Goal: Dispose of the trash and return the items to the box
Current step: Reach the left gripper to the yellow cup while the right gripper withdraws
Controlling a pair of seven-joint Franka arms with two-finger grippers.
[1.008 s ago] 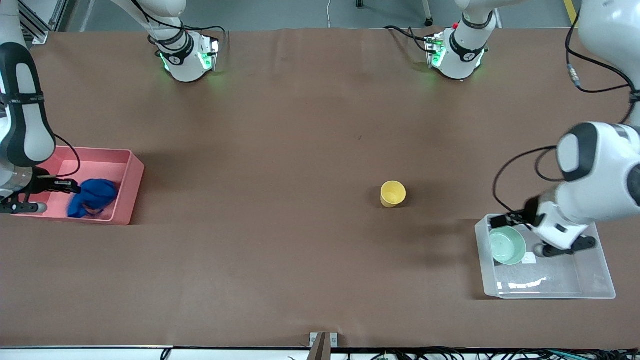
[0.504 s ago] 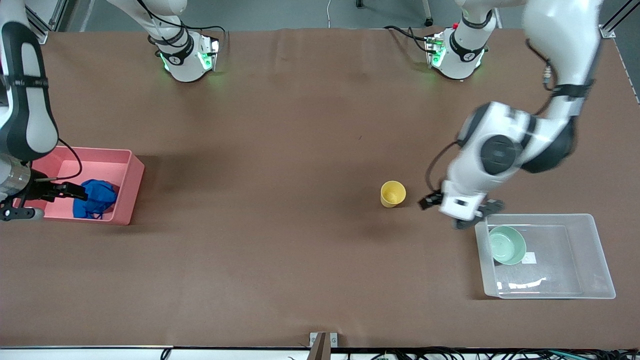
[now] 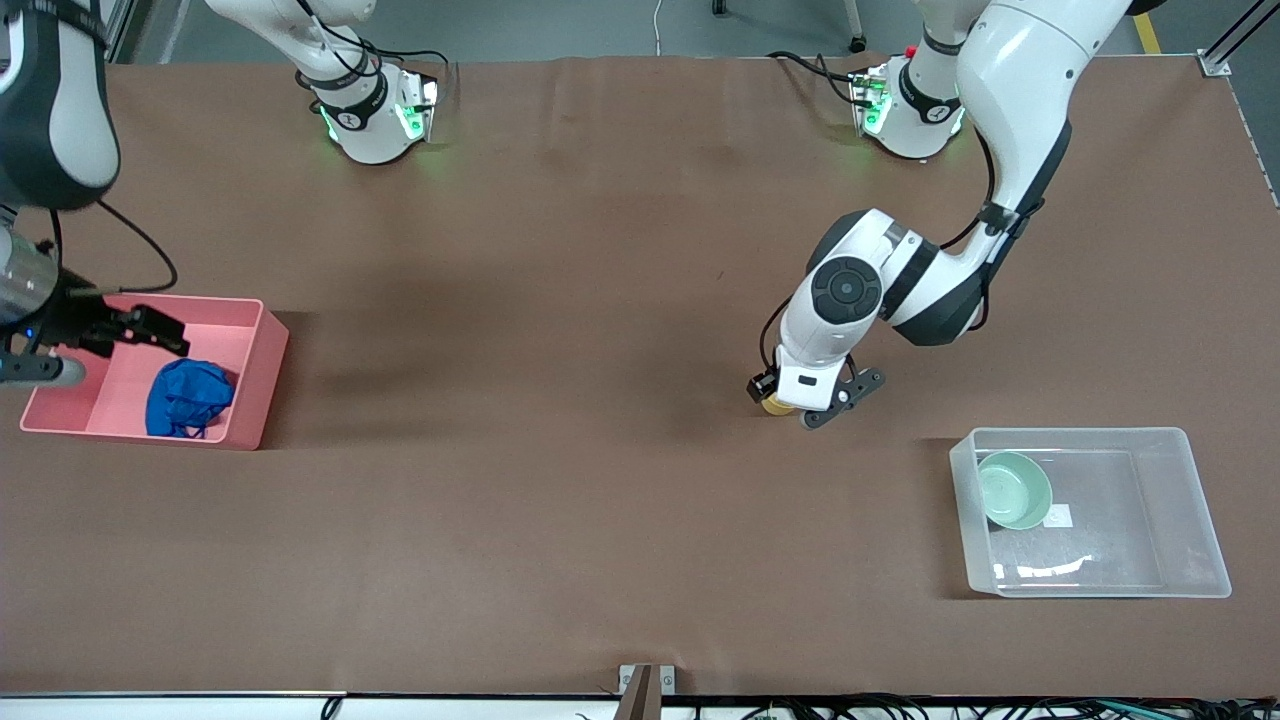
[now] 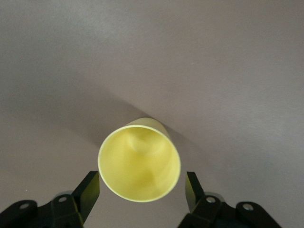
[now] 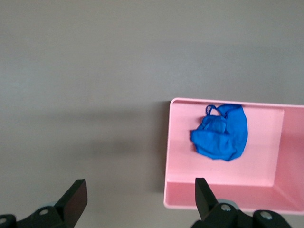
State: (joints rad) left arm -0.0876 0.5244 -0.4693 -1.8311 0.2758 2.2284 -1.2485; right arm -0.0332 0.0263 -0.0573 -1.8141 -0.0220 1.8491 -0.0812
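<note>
The yellow cup point(image 3: 774, 405) stands upright on the brown table. My left gripper point(image 3: 793, 399) is open, with one finger on each side of the cup and a gap at both. In the left wrist view the cup point(image 4: 139, 164) sits between the fingers point(image 4: 90, 190). The mint-green bowl point(image 3: 1014, 490) lies in the clear tub point(image 3: 1190, 570), at the corner toward the cup. The blue cloth wad point(image 3: 188, 398) lies in the pink bin point(image 3: 262, 375). My right gripper point(image 3: 105, 350) is open and empty above that bin. The right wrist view shows the cloth point(image 5: 221, 133) in the bin point(image 5: 266, 190).
The white sticker point(image 3: 1058, 516) is on the tub's floor beside the bowl. The two arm bases point(image 3: 375, 110) stand along the table's edge farthest from the front camera. A small bracket point(image 3: 645, 680) sits at the nearest edge.
My left arm swung from over the clear tub to the yellow cup and now straddles it. My right gripper drew back from the blue cloth in the pink bin.
</note>
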